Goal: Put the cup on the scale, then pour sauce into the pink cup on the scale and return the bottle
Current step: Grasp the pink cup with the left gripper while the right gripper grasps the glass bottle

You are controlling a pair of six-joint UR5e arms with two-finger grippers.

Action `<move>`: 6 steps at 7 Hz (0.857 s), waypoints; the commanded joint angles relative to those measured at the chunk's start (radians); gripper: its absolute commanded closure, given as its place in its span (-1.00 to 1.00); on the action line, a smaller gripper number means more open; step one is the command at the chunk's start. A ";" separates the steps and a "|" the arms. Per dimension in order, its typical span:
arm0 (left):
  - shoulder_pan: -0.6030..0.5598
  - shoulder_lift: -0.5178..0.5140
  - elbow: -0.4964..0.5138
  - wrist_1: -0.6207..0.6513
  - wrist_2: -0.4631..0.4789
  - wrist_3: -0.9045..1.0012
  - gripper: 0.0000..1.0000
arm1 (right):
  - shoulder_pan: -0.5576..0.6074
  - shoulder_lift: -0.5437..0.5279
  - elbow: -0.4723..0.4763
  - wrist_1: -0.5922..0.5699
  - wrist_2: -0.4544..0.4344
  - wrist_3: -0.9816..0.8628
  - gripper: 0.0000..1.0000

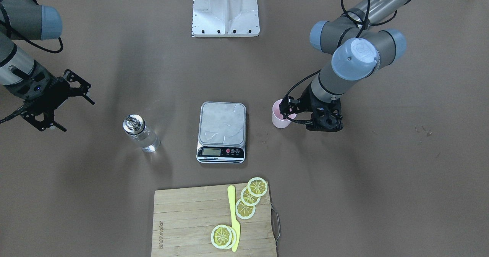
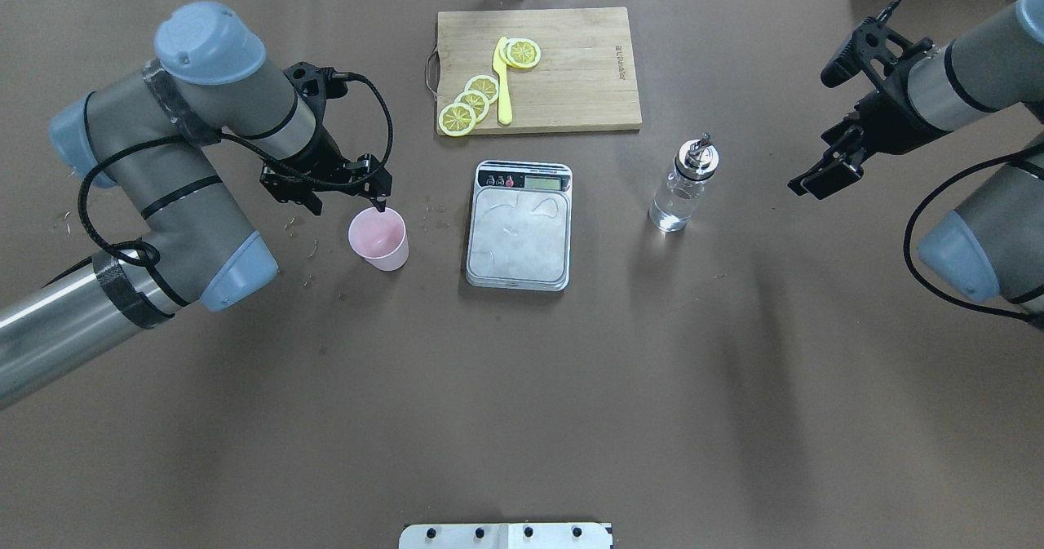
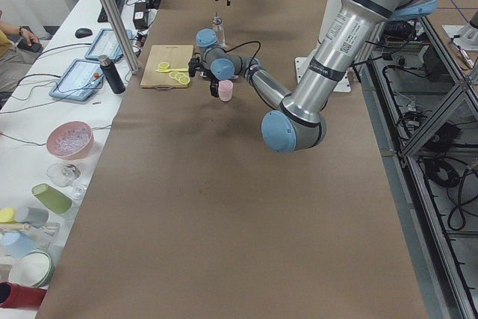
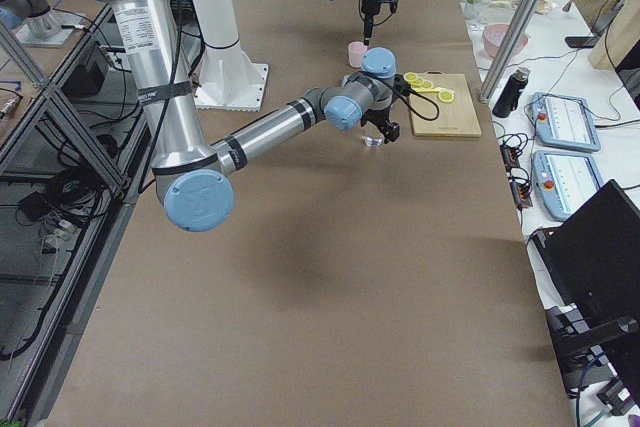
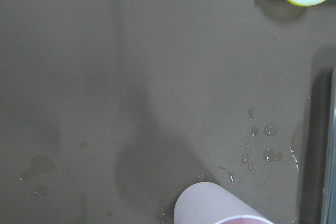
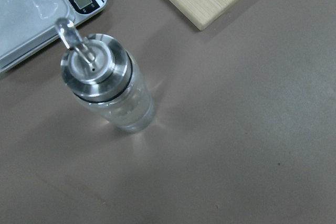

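Overhead exterior view first: where do we find the cup (image 2: 378, 239)?

– We find it upright on the table (image 2: 522, 386), just beside the scale (image 2: 519, 239) on the robot's left side, not on the platform

So how far along do we judge the task?

– At its very beginning, we think. The cup is not yet on the scale and nothing is poured. The bottle (image 2: 682, 190) stands upright on the scale's other side, metal cap and spout on, with the sauce (image 2: 673, 208) showing clear through the glass. All three steps are left

How does the cup look to us?

– Pale pink, tapered, round-rimmed, narrower than the platform, and we see nothing inside it

What do we make of the left gripper (image 2: 347, 204)?

– Its jaws are apart. One finger hangs over the cup's mouth and the other outside its wall, so we read it as set for a rim grasp. Whether a finger touches the rim we cannot tell

And the right gripper (image 1: 79, 116)?

– Jaws apart too, holding nothing, well apart from the bottle

Anything further out?

– Droplets (image 5: 269, 156) lie on the table between cup and scale, and the platform shows streaks that look wet. Beyond the scale a cutting board (image 2: 571, 59) carries lemon slices (image 2: 469, 102) and a yellow knife (image 2: 503, 84)
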 commanded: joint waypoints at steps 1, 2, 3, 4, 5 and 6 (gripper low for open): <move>0.000 0.000 -0.003 0.000 0.000 -0.001 -0.94 | -0.031 -0.009 -0.099 0.297 -0.033 0.138 -1.00; 0.000 0.000 -0.003 0.000 0.000 -0.001 -0.94 | -0.071 -0.007 -0.171 0.466 -0.071 0.205 -1.00; 0.000 0.003 -0.001 0.000 0.000 0.001 -0.94 | -0.109 0.000 -0.226 0.576 -0.110 0.246 -1.00; 0.005 0.010 -0.003 -0.002 0.000 0.002 -0.94 | -0.140 0.008 -0.239 0.606 -0.157 0.253 -1.00; 0.008 0.014 -0.009 -0.002 0.014 0.004 -0.94 | -0.149 0.014 -0.239 0.606 -0.173 0.253 -1.00; 0.029 0.017 -0.007 -0.002 0.041 0.004 -0.94 | -0.149 0.023 -0.238 0.607 -0.185 0.253 -1.00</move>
